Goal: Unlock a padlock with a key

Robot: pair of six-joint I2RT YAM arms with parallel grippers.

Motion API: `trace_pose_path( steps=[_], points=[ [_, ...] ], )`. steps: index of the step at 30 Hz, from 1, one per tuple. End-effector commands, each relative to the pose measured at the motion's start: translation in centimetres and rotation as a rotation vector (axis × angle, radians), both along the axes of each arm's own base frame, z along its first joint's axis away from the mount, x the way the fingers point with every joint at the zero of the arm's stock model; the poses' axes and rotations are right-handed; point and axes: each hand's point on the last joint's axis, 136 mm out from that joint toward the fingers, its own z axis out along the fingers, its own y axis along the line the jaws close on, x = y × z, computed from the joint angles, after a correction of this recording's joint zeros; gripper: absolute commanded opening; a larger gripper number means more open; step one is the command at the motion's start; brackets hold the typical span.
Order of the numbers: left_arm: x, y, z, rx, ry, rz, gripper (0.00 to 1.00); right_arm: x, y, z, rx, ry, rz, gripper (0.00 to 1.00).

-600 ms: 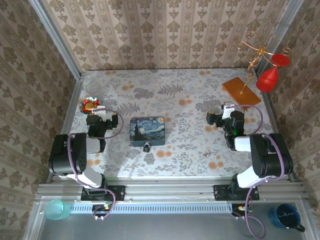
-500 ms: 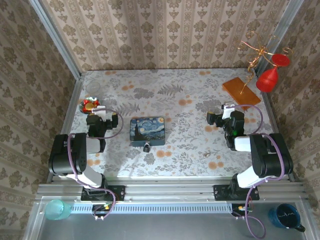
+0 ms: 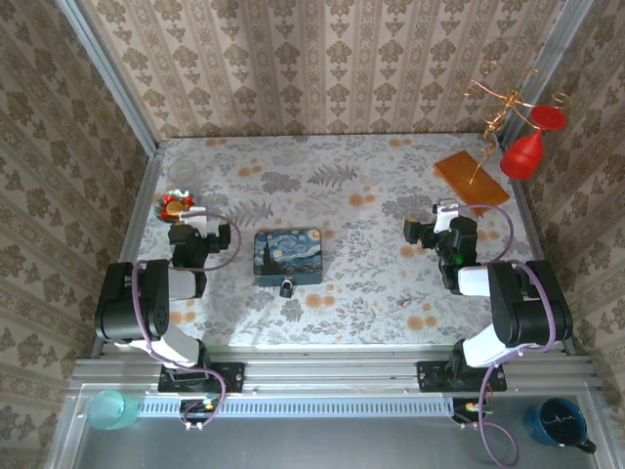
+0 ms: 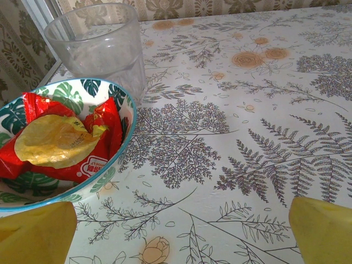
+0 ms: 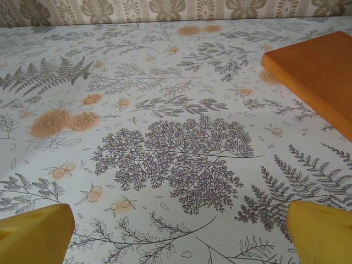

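The padlock [image 3: 287, 287] is a tiny dark piece with a silvery top. It hangs from the front of a blue painted box [image 3: 287, 256] at the middle. The key is out of view. My left gripper [image 4: 181, 242] hovers low over bare cloth left of the box, open, its yellow fingertips [image 4: 33, 234] far apart with nothing between them. My right gripper [image 5: 179, 236] is open too, over bare cloth right of the box, both yellow fingertips [image 5: 322, 231] showing at the corners. Both are well apart from the padlock.
A leaf-patterned bowl [image 4: 118, 165] with a red and yellow snack packet and a clear glass cup [image 4: 99, 44] stand just ahead of the left gripper. An orange board [image 5: 319, 71] lies ahead-right of the right gripper, with a wire stand holding a red goblet [image 3: 522, 147] on it.
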Motion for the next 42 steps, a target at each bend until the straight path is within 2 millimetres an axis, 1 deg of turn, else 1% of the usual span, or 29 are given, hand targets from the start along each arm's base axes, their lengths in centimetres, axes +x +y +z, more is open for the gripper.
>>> trace_pose_path(
  steps=[1,10,12,13,16,18,20,21,23,24,26,27,30,32,33,34,36,38,40,41,42],
  points=[
    [0.5,-0.1,1.0,0.007,-0.029,-0.004,1.00,0.4,-0.5,0.7,-0.011,-0.025,-0.023,1.00],
    [0.5,-0.2,0.9,0.019,-0.026,0.001,1.00,0.4,-0.5,0.7,-0.011,-0.026,-0.023,1.00],
    [0.4,-1.0,1.0,0.058,-0.032,-0.012,1.00,0.4,-0.5,0.7,-0.011,-0.025,-0.022,1.00],
    [0.0,-1.1,1.1,0.076,-0.052,-0.005,1.00,0.4,-0.5,0.6,-0.012,-0.023,-0.023,1.00],
    [-0.9,-1.7,1.9,0.116,-0.117,-0.007,1.00,0.4,-0.5,0.7,-0.011,-0.025,-0.023,1.00],
    [-1.3,-1.5,2.7,0.128,-0.149,0.021,1.00,0.4,-0.5,0.8,-0.012,-0.028,-0.022,1.00],
    [-1.8,-2.1,3.7,0.157,-0.160,0.013,1.00,0.4,0.2,1.1,-0.025,-0.025,0.014,1.00],
    [-2.1,-2.9,4.5,0.178,-0.170,-0.023,1.00,0.4,0.9,1.6,-0.043,-0.019,0.040,1.00],
    [-3.0,-4.9,6.0,0.219,-0.180,-0.090,1.00,0.2,1.0,2.8,-0.060,-0.001,0.037,1.00],
    [-3.5,-5.7,6.8,0.221,-0.180,-0.118,1.00,-0.2,1.4,3.8,-0.073,-0.015,0.050,1.00],
    [-4.4,-6.9,8.6,0.198,-0.191,-0.161,1.00,-1.1,2.2,5.3,-0.095,-0.046,0.080,1.00],
    [-4.6,-7.3,9.9,0.169,-0.199,-0.173,1.00,-1.6,2.5,6.2,-0.094,-0.057,0.080,1.00],
    [-5.4,-8.0,13.5,0.081,-0.203,-0.175,1.00,-3.1,3.8,9.9,-0.076,-0.082,0.076,1.00],
    [-5.9,-7.7,15.7,-0.013,-0.208,-0.134,1.00,-4.2,4.9,12.5,-0.040,-0.120,0.101,1.00],
    [-6.1,-7.3,16.7,-0.090,-0.208,-0.097,1.00,-4.7,5.3,14.0,0.004,-0.141,0.105,1.00],
    [-6.4,-6.7,17.1,-0.164,-0.187,-0.043,1.00,-5.2,5.3,15.4,0.071,-0.160,0.091,1.00],
    [-7.1,-5.5,17.2,-0.280,-0.136,0.051,1.00,-6.1,4.8,17.1,0.196,-0.162,0.036,1.00],
    [-7.8,-5.1,16.5,-0.362,-0.083,0.087,1.00,-7.1,4.2,17.6,0.332,-0.121,-0.035,1.00],
    [-8.3,-5.8,15.7,-0.412,-0.072,0.034,1.00,-8.1,3.9,18.1,0.421,-0.135,-0.047,1.00],
    [-8.6,-6.1,15.5,-0.454,-0.084,0.010,1.00,-8.5,3.8,18.1,0.468,-0.146,-0.057,1.00],
    [-9.0,-6.3,14.6,-0.517,-0.082,-0.006,1.00,-8.9,3.8,18.3,0.508,-0.161,-0.047,1.00]
  ],
)
